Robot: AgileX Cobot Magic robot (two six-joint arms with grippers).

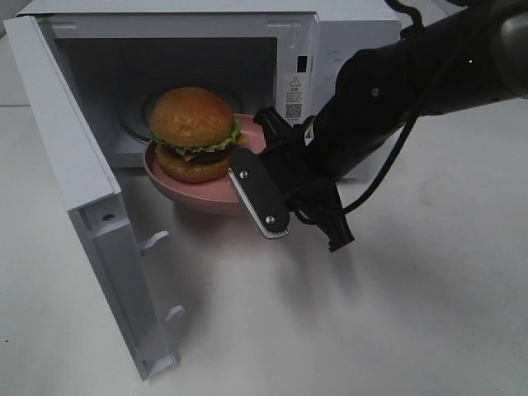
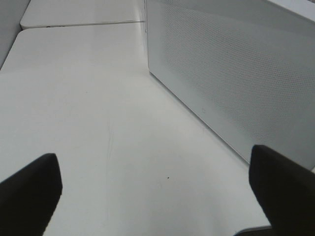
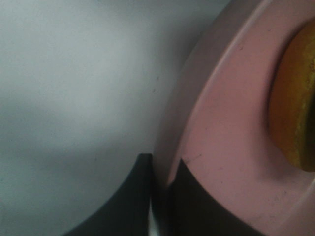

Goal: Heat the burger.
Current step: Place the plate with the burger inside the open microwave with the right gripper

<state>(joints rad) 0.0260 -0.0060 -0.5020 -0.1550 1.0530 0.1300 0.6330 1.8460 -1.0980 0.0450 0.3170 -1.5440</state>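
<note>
Leftmost, beyond the high view's edge, my left jaws are spread wide and hold nothing. Their dark fingertips (image 2: 29, 191) hang over bare worktop (image 2: 98, 113) beside a perforated white panel (image 2: 236, 73), which I judge to be a wall of the microwave (image 1: 342, 33); it reads as a parked pose that leaves the other arm's work unhindered. Next comes the microwave door (image 1: 78, 190), swung fully open to the left with its two latch hooks (image 1: 155, 242) exposed, so the cavity (image 1: 206, 62) is free to receive the load. At the cavity's mouth sits the burger (image 1: 193, 132), upright on the pink plate (image 1: 177, 188), with lettuce frill and cheese showing under the glossy bun. The plate's rear part is inside and its front part overhangs the worktop; I cannot tell whether its base rests on the cavity floor. My right jaws are pressed together on the plate's right-hand rim, with fingers (image 3: 123, 201) on either side of it. They pinch the plate rather than the food, which I judge keeps the burger level and untouched. My right arm (image 1: 388, 91) reaches in from the right on a downward slant, probably to keep the plate low at the opening. Right of the opening, the front panel carries a sticker (image 1: 294, 97) with a warning triangle, lines of print and a square code. The print is too small to read, and no brand name is legible anywhere.
</note>
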